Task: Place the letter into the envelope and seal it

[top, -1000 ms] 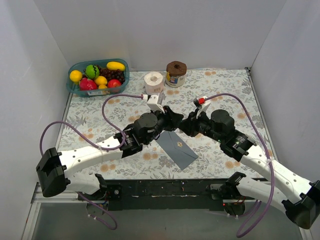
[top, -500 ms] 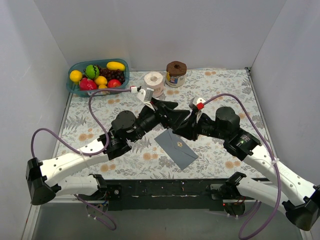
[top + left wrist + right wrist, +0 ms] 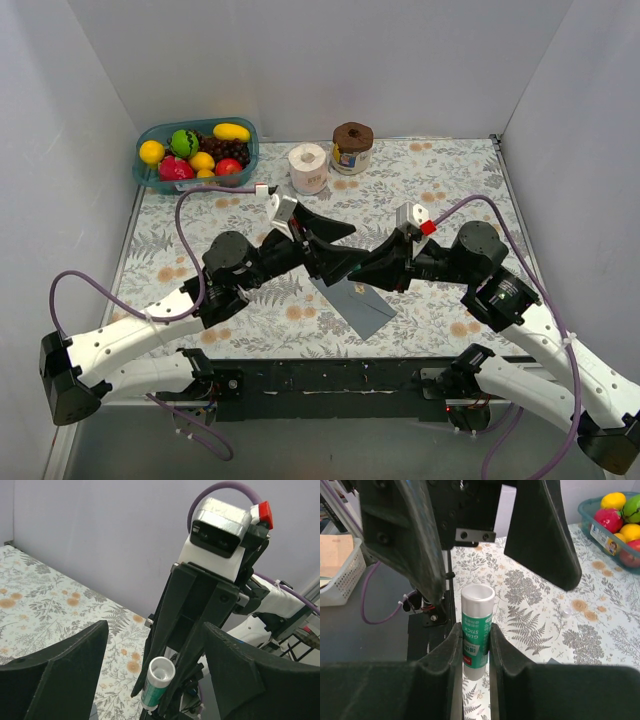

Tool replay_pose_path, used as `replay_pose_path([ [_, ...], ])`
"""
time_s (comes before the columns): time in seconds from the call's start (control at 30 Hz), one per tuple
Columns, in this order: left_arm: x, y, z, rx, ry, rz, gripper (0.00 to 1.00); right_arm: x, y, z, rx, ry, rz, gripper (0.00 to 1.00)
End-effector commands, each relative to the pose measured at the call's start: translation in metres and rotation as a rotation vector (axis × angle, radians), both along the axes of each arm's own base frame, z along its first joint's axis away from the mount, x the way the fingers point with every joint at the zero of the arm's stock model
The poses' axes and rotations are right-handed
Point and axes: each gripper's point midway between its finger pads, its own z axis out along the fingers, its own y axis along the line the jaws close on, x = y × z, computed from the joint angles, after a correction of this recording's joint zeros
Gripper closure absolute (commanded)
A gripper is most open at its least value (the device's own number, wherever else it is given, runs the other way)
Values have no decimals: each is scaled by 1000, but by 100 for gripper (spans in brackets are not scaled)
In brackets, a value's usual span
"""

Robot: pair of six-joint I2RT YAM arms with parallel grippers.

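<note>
Grey envelope [image 3: 362,305] lay flat on table [image 3: 450,180], centre-front, top end under both grippers' tips. L gripper [image 3: 345,245]: jaws wide, nothing held. R gripper [image 3: 476,645]: jaws narrow, clamped on green-white glue stick [image 3: 477,615], facing L gripper.

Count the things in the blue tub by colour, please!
Yellow pieces: 4
Red pieces: 2
Green ball: 1
Dark grapes: 1 bunch
Total: 8
</note>
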Motion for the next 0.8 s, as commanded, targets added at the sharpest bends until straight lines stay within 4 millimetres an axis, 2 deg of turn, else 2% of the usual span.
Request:
replay_pose_path([
  [0.0,-9,-5,-2,-1,-10,-81,29,-10,-2,32,84,-75,42,99],
  [0.03,-9,-5,-2,-2,-10,-90,35,-11,-1,32,85,-74,47,99],
  [0.13,-8,-7,-4,-4,0,-114,41,-10,-1,32,84,-73,47,99],
  [0.23,-8,-7,-6,-4,9,-123,43,-10,-1,32,82,-70,44,99],
  [0.37,-9,-8,-8,0,7,-142,51,-8,-1,32,85,-69,35,99],
  [0.7,-12,-14,-19,24,12,-186,57,8,-1,28,75,-34,-49,99],
  [0.77,-10,-15,-20,30,9,-180,64,10,-1,27,73,-28,-60,99],
])
